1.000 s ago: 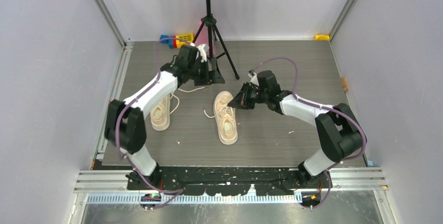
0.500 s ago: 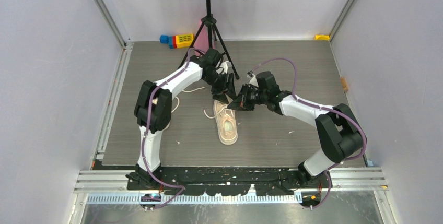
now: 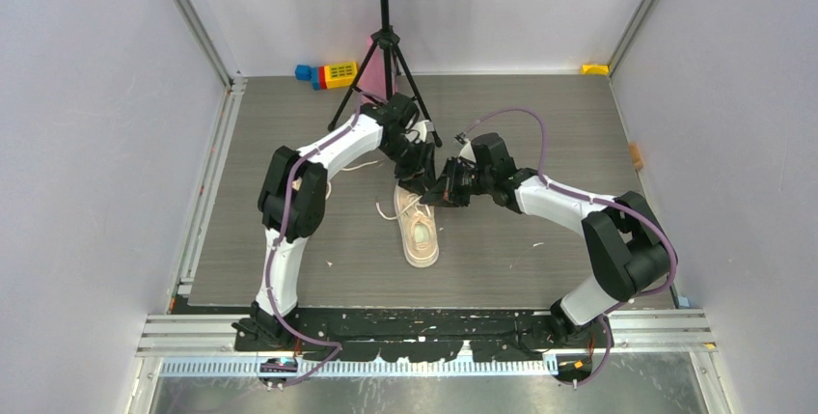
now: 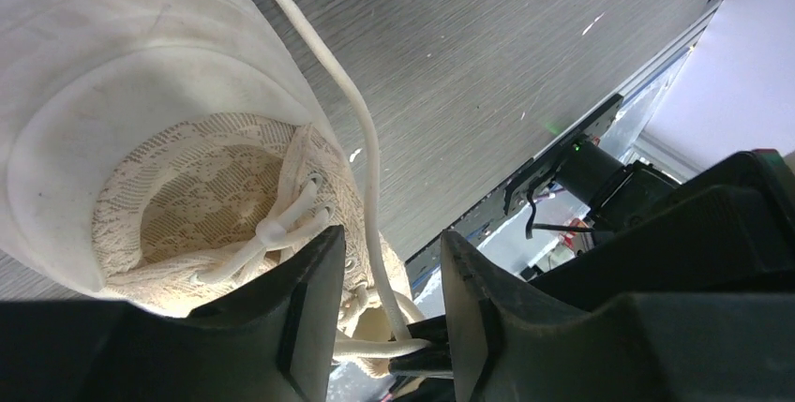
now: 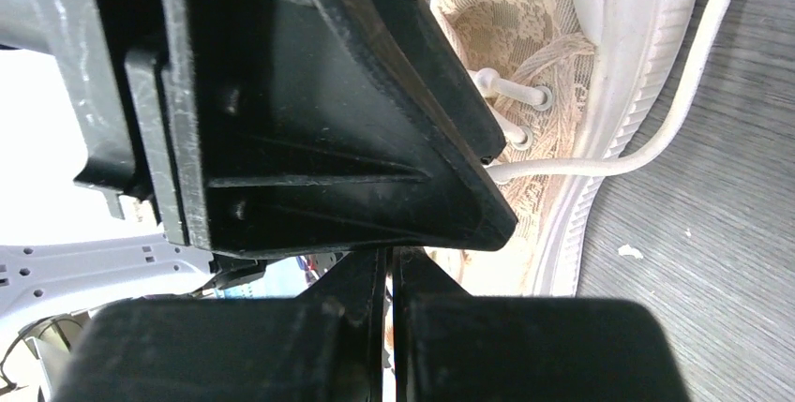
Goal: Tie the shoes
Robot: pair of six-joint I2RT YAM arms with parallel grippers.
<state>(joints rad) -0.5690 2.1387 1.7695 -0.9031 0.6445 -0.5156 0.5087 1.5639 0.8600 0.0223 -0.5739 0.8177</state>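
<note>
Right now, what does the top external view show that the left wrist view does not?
Only top external: the whole left arm and right arm meeting over the shoe, plus the black tripod stand and coloured blocks at the far edge. Only left wrist: the shoe's lacy lining, its eyelets, and a white lace passing between the open fingers of the left end effector. Both: the cream shoe, its lace and the grey table.
</note>
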